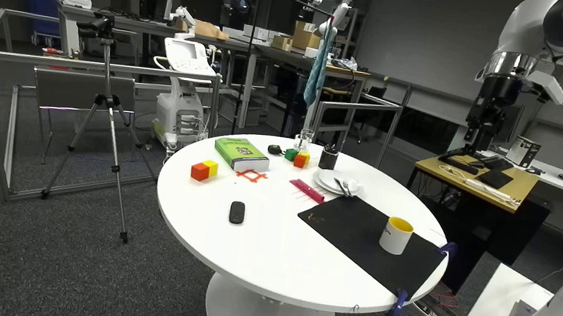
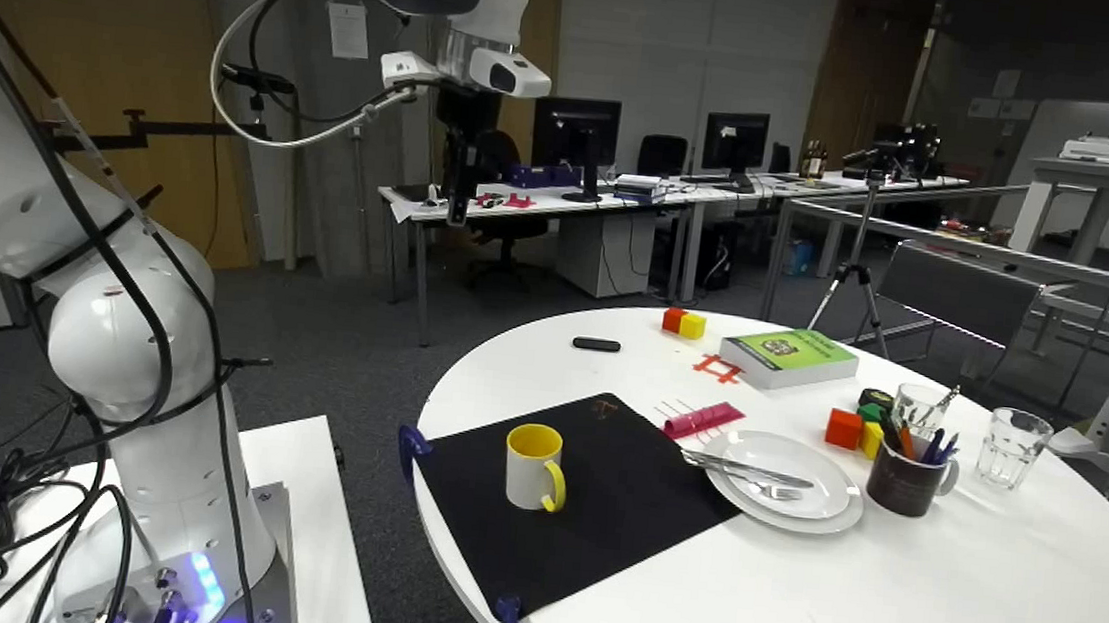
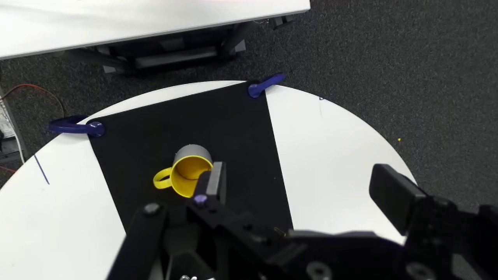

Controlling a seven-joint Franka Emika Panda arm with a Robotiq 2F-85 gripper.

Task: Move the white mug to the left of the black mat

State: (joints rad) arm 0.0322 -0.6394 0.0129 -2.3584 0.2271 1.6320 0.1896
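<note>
The white mug [image 1: 394, 240] stands upright on the black mat [image 1: 347, 233]. Its inside and handle are yellow. In an exterior view the mug [image 2: 528, 478] sits toward the robot's side of the mat [image 2: 626, 529], handle facing that camera. My gripper [image 1: 477, 139] hangs high above table level and also shows in an exterior view [image 2: 460, 208]. In the wrist view my gripper [image 3: 298, 175] is open, with nothing between its fingers. There the mug [image 3: 191, 169] lies left of the fingers, and the left fingertip covers part of its rim. The mat [image 3: 241, 128] runs under it.
Blue clamps [image 3: 266, 85] hold the mat's corners at the edge of the round white table [image 1: 270, 261]. White plates with cutlery [image 2: 838, 512] adjoin the mat. A pen mug [image 2: 906, 483], glasses [image 2: 1012, 447], a green book [image 2: 791, 357], blocks [image 2: 684, 325] and a black object [image 2: 597, 344] stand farther off.
</note>
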